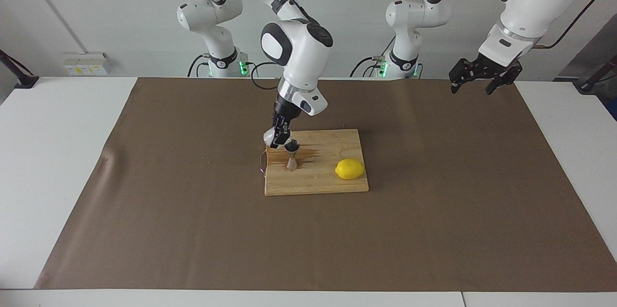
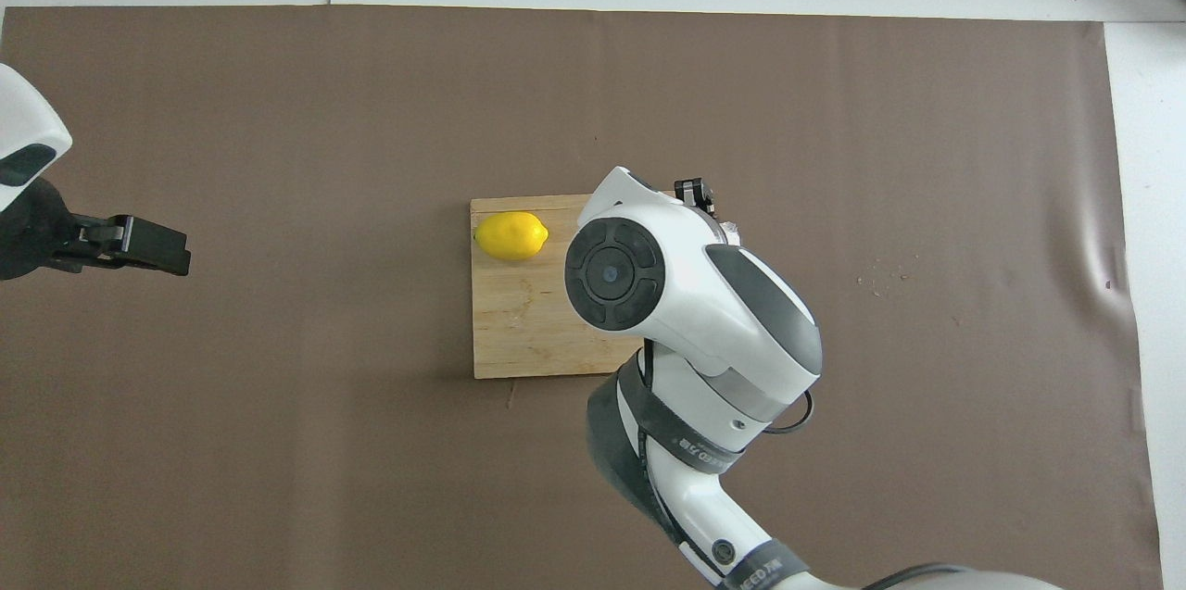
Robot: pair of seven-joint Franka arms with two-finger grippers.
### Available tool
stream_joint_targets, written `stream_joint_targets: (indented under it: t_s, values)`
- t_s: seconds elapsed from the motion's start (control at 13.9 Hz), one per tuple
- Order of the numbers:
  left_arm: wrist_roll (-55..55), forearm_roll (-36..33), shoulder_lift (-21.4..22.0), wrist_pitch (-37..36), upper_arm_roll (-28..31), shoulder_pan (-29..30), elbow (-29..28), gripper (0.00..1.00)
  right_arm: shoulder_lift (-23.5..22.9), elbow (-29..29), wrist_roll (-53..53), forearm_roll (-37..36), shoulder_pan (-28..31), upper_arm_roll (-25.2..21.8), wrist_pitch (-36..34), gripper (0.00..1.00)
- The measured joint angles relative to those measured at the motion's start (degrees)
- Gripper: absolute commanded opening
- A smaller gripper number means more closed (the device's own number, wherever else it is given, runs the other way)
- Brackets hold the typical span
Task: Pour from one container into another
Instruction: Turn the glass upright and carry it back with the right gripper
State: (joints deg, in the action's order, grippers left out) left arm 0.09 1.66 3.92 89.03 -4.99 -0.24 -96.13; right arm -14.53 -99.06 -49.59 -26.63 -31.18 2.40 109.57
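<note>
A small steel jigger (image 1: 292, 154) stands upright on the wooden board (image 1: 328, 181), at the board's end toward the right arm. My right gripper (image 1: 277, 137) hangs just above and beside the jigger's mouth, shut on the clear faceted cup (image 1: 267, 137), which is tilted. In the overhead view the right arm covers the jigger, and only a sliver of the cup (image 2: 732, 226) shows beside the wrist. My left gripper (image 1: 475, 81) waits open in the air over the mat's edge at the left arm's end, also visible as the left gripper (image 2: 148, 245) in the overhead view.
A yellow lemon (image 1: 349, 169) lies on the board's end toward the left arm. A thin wire or hook (image 1: 262, 162) lies at the board's edge toward the right arm. A brown mat (image 1: 144, 201) covers the table, with a few crumbs (image 1: 202, 161) on it.
</note>
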Motion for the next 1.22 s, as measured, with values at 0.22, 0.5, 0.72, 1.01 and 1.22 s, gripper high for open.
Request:
stream_joint_targets:
  t_s: [0.22, 0.5, 0.72, 1.01, 1.22]
  values:
    - [0.0, 0.0, 0.0, 0.0, 0.0, 0.0, 0.0, 1.00, 0.0, 0.0, 0.0, 3.1, 2.2, 0.0, 1.0, 0.00]
    - [0.0, 0.0, 0.0, 0.0, 0.0, 0.0, 0.0, 1.00, 0.0, 0.0, -1.3, 5.3, 4.4, 0.0, 1.5, 0.00]
    - [0.0, 0.0, 0.0, 0.0, 0.0, 0.0, 0.0, 1.00, 0.0, 0.0, -5.3, 8.9, 6.6, 0.0, 1.5, 0.00]
    - [0.0, 0.0, 0.0, 0.0, 0.0, 0.0, 0.0, 1.00, 0.0, -0.5, -11.2, 14.3, 11.2, -0.1, 1.5, 0.00]
    - [0.0, 0.0, 0.0, 0.0, 0.0, 0.0, 0.0, 1.00, -0.1, -1.7, -15.5, 17.8, 14.4, -0.1, 2.6, 0.00]
